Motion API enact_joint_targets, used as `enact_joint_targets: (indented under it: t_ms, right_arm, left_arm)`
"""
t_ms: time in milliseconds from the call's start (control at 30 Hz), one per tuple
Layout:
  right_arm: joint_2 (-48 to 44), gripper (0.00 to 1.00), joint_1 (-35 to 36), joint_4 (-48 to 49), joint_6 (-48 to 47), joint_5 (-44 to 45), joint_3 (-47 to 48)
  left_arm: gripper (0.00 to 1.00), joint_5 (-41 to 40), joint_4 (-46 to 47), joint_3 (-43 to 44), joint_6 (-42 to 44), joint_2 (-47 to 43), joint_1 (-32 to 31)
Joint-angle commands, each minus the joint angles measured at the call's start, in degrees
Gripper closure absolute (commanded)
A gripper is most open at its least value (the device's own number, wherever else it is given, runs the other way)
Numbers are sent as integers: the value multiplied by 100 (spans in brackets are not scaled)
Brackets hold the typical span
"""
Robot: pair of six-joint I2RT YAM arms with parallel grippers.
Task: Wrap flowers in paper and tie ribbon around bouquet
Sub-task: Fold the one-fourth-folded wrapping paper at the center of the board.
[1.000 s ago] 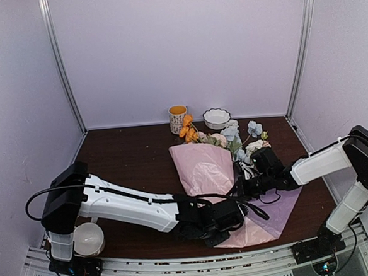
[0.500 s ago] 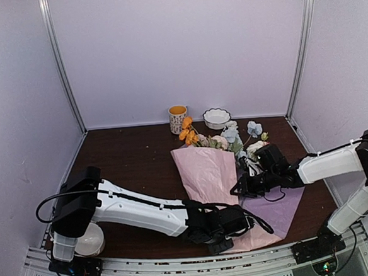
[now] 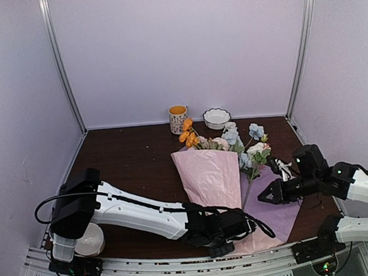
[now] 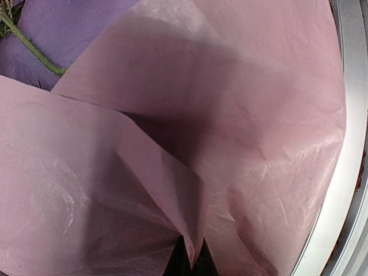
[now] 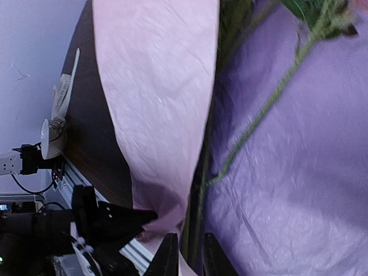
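Half-wrapped so far, nothing tied yet

One pink flap of the paper (image 3: 207, 174) is folded over the flowers (image 3: 225, 138) on the table (image 3: 129, 161), and the lilac side lies flat. The left gripper (image 3: 231, 229) reaches low across, clenched on the paper's near corner. The right gripper (image 3: 264, 197) hovers beside the stems, slightly parted and holding nothing.

two bowls (image 3: 217, 118), one mug (image 3: 178, 118), one paper (image 3: 207, 174)

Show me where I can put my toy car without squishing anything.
The bare brown table left of the pink paper, between the cup at the back and the left arm in front, has the most room. The middle and right are crowded with paper, flowers and the right arm.
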Motion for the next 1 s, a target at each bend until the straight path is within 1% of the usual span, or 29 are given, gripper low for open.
enact_joint_targets:
  t_ms: [0, 67, 133, 200, 267, 333, 433, 567, 667, 700, 800, 967]
  right_arm:
    - [-675, 89, -4, -1386, 513, -497, -626]
    - [-970, 97, 40, -1473, 675, -995, -837]
    - [-1197, 100, 170, -1281, 964, -1536, -1060]
    - [-1363, 100, 360, -1011, 1229, -1844, -1229]
    - [-1394, 100, 569, -775, 1398, -1892, -1344]
    - [-1239, 100, 764, -326, 1610, -1915, -1494]
    - [-797, 100, 1074, 616, 1921, -1719, -1721]
    - [-11, 100, 1114, 992, 1643, -1283, -1797]
    - [745, 100, 1120, 1423, 1512, -1046, -1942]
    - [1192, 100, 1106, 1467, 1306, -709, -1987]
    - [1591, 100, 1087, 1552, 1225, -445, -2023]
    - [1601, 100, 1088, 1337, 1156, -130, -1939]
  left_arm:
    - [100, 301, 92, -313, -255, -139, 156]
    - [100, 333, 150, -399, -295, -197, 208]
    - [100, 393, 209, -424, -302, -221, 231]
    - [100, 426, 222, -423, -292, -217, 228]
    - [100, 421, 223, -427, -292, -221, 230]
    - [100, 419, 223, -423, -298, -219, 231]
    - [100, 420, 223, -414, -303, -235, 230]
    - [100, 345, 206, -425, -361, -298, 233]
    - [100, 331, 179, -387, -358, -363, 225]
    - [100, 218, 11, -263, -330, -385, 208]
    - [100, 22, -260, -87, -225, -395, 119]
    - [100, -130, -592, 361, 100, -356, -102]
